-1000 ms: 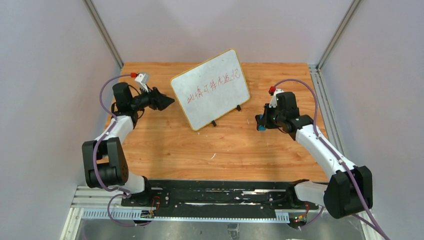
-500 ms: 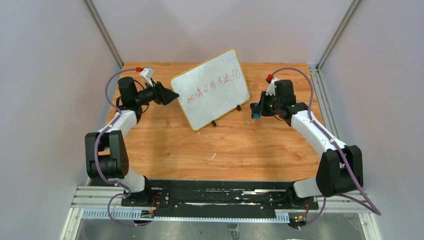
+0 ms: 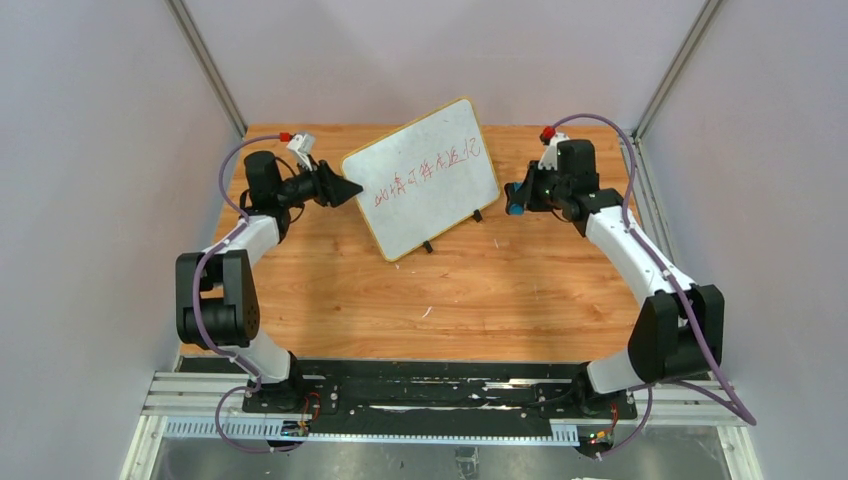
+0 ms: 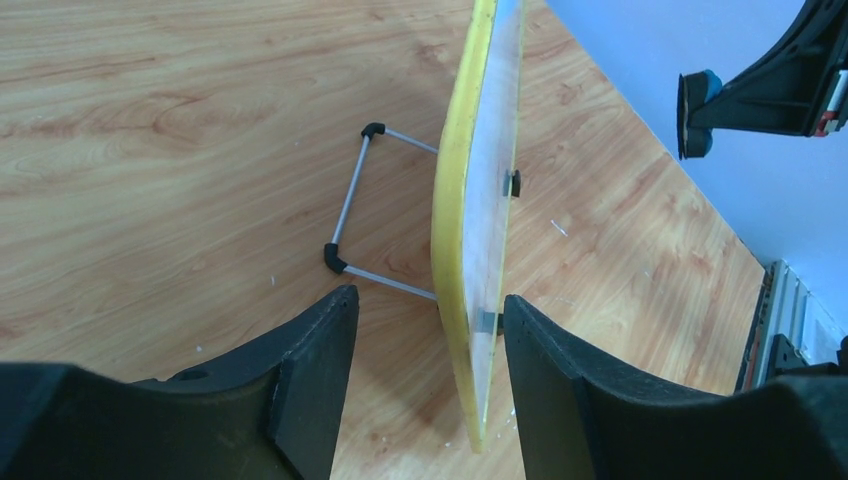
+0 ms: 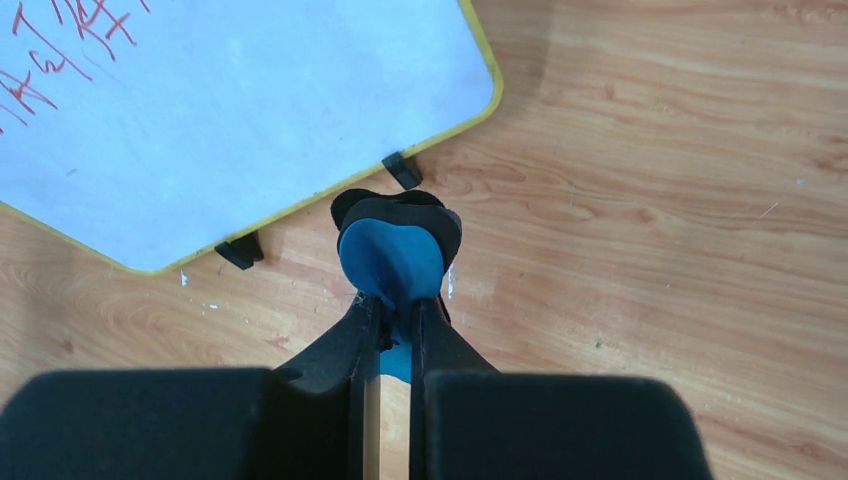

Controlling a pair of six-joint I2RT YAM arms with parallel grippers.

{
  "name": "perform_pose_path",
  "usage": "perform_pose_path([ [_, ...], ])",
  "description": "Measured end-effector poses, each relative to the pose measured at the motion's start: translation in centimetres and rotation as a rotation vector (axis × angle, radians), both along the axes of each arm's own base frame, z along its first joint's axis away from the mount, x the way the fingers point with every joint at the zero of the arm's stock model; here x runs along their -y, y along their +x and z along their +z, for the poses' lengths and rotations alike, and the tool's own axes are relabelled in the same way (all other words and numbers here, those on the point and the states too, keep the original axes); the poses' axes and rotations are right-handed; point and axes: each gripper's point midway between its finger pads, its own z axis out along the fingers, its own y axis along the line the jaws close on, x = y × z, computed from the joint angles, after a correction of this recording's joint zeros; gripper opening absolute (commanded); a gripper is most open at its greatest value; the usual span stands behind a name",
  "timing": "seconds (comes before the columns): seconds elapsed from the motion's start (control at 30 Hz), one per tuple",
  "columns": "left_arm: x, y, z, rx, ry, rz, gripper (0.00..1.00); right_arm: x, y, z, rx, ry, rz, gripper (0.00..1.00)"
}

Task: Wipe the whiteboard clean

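The whiteboard, white with a yellow frame and red handwriting, stands propped on a wire stand at the table's back middle. My left gripper is open at its left edge; in the left wrist view the board's edge lies between the jaws of the gripper, apart from both. My right gripper is shut on the blue eraser, raised just right of the board's lower right corner. The eraser also shows in the left wrist view.
Small black feet stick out under the board's lower edge. The wooden table is walled by grey panels on both sides and behind. A black rail runs along the near edge.
Both arms have moved toward the back of the table. The left gripper closed in on the board's left edge. The right gripper carried the eraser up toward the board's right side.
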Motion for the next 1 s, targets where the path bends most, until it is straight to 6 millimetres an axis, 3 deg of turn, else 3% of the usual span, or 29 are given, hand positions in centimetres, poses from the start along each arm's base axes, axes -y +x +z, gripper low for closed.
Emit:
perform_pose_path([
  [0.3, 0.1, 0.3, 0.6, 0.019, -0.02, 0.003, 0.58, -0.3, 2.9, 1.1, 0.021, 0.007, -0.001, 0.0],
  [0.7, 1.0, 0.1, 0.9, 0.027, -0.032, -0.013, 0.55, -0.6, 3.7, 0.6, 0.006, 0.012, 0.01, 0.01],
  [1.0, 1.6, 0.0, 0.7, 0.013, -0.042, -0.026, 0.31, -0.5, 3.8, 0.8, 0.013, 0.005, 0.013, 0.01],
])
